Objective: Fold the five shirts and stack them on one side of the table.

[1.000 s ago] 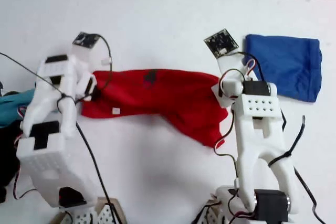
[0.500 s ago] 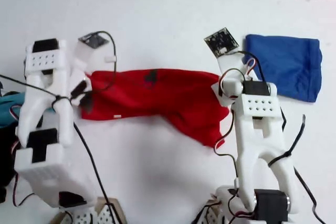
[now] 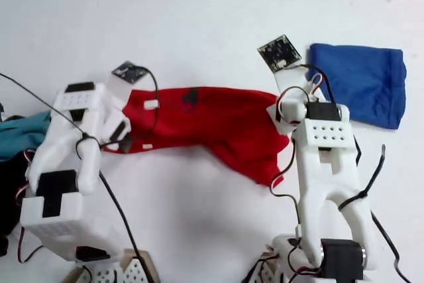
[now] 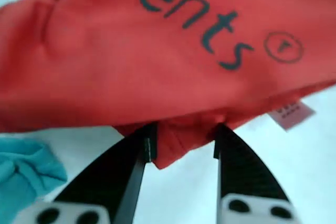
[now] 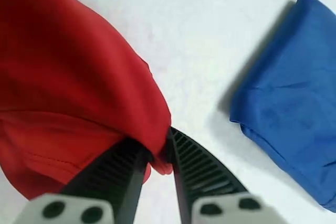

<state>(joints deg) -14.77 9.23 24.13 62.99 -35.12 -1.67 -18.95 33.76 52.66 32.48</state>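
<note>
While I am holding my right gripper [image 5: 160, 153] pinched closed on a fold at one end of the red shirt [image 3: 212, 120], my left gripper [image 4: 182, 142] is standing with its jaws apart. A bunched edge of the shirt's other end is sitting between its two tips, close to the small sewn label [image 4: 291, 114]. I am judging that the first danger is lying here: if the left jaws are closing on this thick bunch, they may be catching only the upper layer, and the cloth may be slipping out as soon as I am lifting it. The shirt is lying stretched across the table [image 3: 199, 24] between my two arms, and its lower part near the right arm is hanging out crookedly, so any fold I am making now is likely coming out uneven. If my arms are pulling against each other, the weaker hold is probably giving way. A black cable [image 3: 281, 177] of the right arm is running along that crooked edge and could be snagging the fabric. The teal shirt [image 4: 26, 169] is waiting just beside my left gripper and could be getting caught together with the red one. The folded blue shirt [image 3: 361, 84] is resting near the right arm, where a careless drag may be disturbing it. As for containers, I am working without any bin or basket: the table alone is carrying all the shirts.
</note>
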